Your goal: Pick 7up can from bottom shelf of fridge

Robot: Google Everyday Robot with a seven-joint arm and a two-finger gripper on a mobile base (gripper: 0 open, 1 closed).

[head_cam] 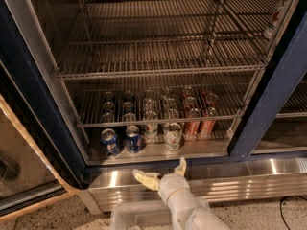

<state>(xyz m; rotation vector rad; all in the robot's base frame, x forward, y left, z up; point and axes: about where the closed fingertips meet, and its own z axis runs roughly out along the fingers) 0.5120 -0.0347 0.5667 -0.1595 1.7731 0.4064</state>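
The 7up can [172,135] stands upright at the front of the bottom shelf [206,147] of the fridge [271,92]. A similar pale can [150,130] stands just left of it and a little further back. My gripper [163,172] is open, in front of the stainless base panel [240,176] and below the shelf edge. Its right finger [181,166] points up towards the 7up can. Its left finger [145,178] is spread out to the left. The gripper holds nothing and is clear of the can.
Two blue Pepsi cans [110,142] [133,138] stand to the left of the 7up can, red-orange cans [192,126] to its right, with more cans behind. A wire rack [158,116] hangs low over the cans. A pale bin [134,217] sits at my base.
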